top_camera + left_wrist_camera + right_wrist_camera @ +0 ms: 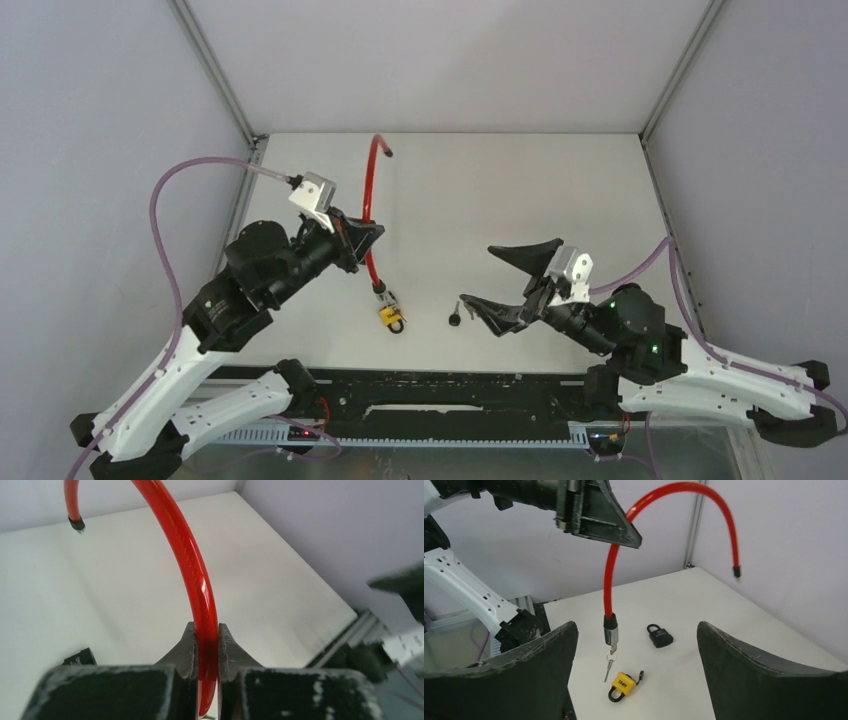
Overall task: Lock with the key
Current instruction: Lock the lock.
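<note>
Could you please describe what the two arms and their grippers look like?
The left arm and right arm have white lower links and black cylindrical joints. A translucent purple cable runs to each silver wrist block. The left gripper and right gripper have black wedge-shaped fingers, scuffed pale.

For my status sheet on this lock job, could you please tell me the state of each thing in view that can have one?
Red cable: lifted, loop open, free end in the air.
Left claw: shut on the red cable.
Right claw: open, empty.
Key: hanging from the cable's lock end.
Yellow padlock: lying on the table.
Black padlock: lying on the table, shackle closed.
</note>
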`<move>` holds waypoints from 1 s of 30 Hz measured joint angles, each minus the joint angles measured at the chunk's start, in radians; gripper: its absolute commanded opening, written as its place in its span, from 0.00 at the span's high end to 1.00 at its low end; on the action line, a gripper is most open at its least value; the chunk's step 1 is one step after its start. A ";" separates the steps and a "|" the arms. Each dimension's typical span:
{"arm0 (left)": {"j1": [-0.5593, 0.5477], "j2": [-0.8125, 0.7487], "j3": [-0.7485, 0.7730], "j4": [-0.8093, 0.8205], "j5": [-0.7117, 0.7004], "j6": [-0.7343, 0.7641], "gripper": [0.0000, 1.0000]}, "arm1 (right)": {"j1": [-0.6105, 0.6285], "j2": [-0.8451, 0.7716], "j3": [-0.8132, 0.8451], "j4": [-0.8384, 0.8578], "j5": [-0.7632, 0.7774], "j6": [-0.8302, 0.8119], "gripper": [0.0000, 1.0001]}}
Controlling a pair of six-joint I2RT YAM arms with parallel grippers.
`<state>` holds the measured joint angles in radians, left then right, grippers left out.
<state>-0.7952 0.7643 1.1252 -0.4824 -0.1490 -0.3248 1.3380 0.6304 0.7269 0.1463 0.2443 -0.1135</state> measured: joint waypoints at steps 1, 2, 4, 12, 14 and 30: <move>0.000 -0.006 0.006 -0.007 0.041 0.032 1.00 | -0.037 -0.013 -0.002 -0.013 -0.034 0.031 0.11; 0.000 -0.014 0.011 -0.020 0.102 0.068 1.00 | -0.071 -0.018 -0.003 -0.026 -0.067 0.061 0.12; 0.000 -0.027 0.013 -0.044 0.231 0.129 1.00 | -0.123 -0.018 -0.007 -0.063 -0.121 0.104 0.12; 0.001 -0.081 0.014 -0.154 0.731 0.366 1.00 | -0.237 -0.073 -0.029 -0.224 -0.243 0.120 0.11; 0.000 -0.086 0.023 -0.204 0.821 0.430 1.00 | -0.241 -0.105 -0.029 -0.256 -0.269 0.096 0.11; -0.016 -0.018 0.085 -0.476 0.856 0.697 1.00 | -0.242 -0.229 -0.001 -0.363 -0.620 -0.021 0.13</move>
<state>-0.8116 0.7467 1.2102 -0.9585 0.7067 0.3721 1.0958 0.4019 0.7261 -0.2169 -0.3752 -0.1341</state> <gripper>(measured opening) 0.100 0.872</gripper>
